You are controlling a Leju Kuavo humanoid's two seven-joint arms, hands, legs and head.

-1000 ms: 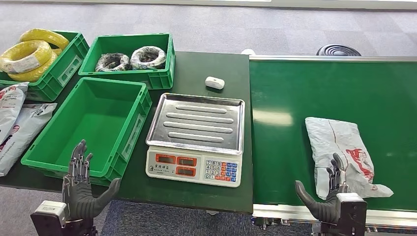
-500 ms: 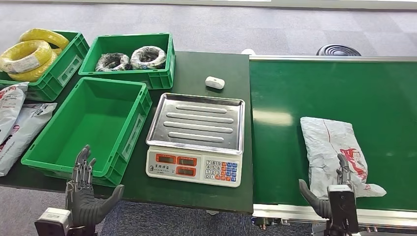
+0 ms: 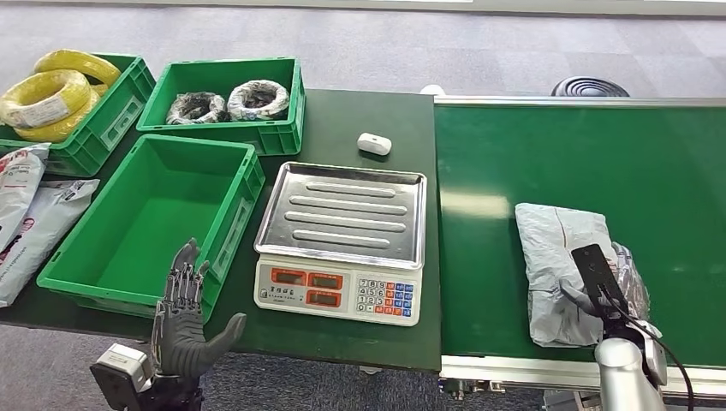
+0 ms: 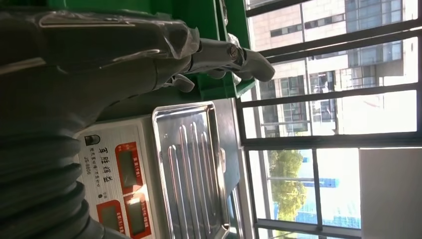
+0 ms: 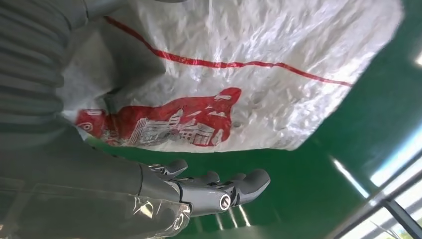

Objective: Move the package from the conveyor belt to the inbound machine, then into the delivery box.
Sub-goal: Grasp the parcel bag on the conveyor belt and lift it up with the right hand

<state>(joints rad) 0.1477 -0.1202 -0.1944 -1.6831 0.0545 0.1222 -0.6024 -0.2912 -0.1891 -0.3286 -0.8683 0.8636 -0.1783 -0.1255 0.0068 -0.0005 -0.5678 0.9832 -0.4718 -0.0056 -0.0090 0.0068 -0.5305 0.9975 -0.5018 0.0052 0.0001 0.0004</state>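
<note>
Package (image 3: pixel 561 257) lies near the belt's (image 3: pixel 514 145) front edge; right hand (image 3: pixel 599 287) straddles it, fingers (image 5: pixel 234 191) spread, ready to grasp.

Both hands are dark grey: left hand (image 3: pixel 181 330) has a ribbed grey cover, right hand (image 3: pixel 599 282) sits on a silver arm (image 3: pixel 629 377) with a black cable.

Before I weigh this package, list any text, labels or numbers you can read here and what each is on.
"JS-6806": on the scale, front panel beside its red displays, under a line of Chinese characters too blurred to read.
Scale keypad: key markings too small to read.
Package: red printed picture and red line, no readable words.
Bags left of the empty green bin: print too small to read.
</note>
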